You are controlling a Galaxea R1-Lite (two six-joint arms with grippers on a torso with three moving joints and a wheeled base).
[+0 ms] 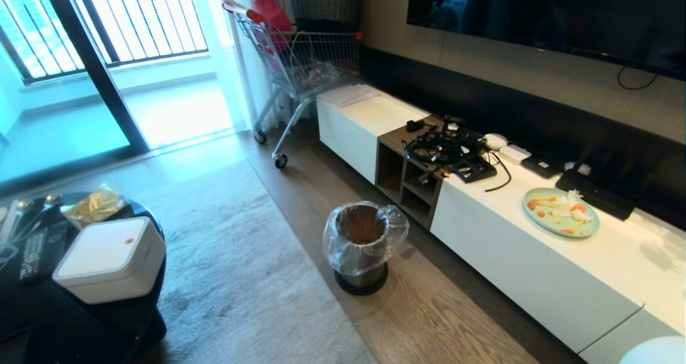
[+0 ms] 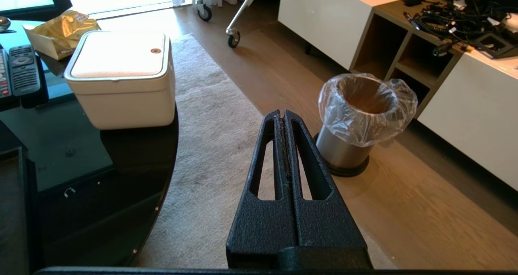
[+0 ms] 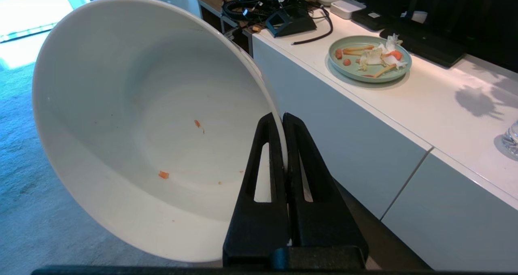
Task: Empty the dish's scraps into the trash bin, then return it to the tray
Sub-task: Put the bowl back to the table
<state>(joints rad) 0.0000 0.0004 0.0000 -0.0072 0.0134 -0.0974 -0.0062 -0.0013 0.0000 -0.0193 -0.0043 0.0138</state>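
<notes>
The dish (image 3: 133,117), a deep white bowl, hangs tipped on its side with my right gripper (image 3: 280,117) shut on its rim, beside the white cabinet. Only tiny orange crumbs of the scraps (image 3: 163,174) cling inside it. The trash bin (image 1: 362,246), brushed metal with a clear bag, stands on the wood floor before the cabinet. My left gripper (image 2: 282,113) is shut and empty above the rug, short of the trash bin (image 2: 360,121). A matte black corner on the tabletop (image 2: 14,210) looks like the tray. Neither arm shows in the head view.
A pale green plate (image 1: 560,212) with food bits lies on the white cabinet (image 1: 536,278), past a tangle of cables (image 1: 450,149). A white boxy container (image 1: 110,259), remotes and a snack bag sit on the black round table (image 2: 101,210). A shopping cart (image 1: 300,64) stands at the back.
</notes>
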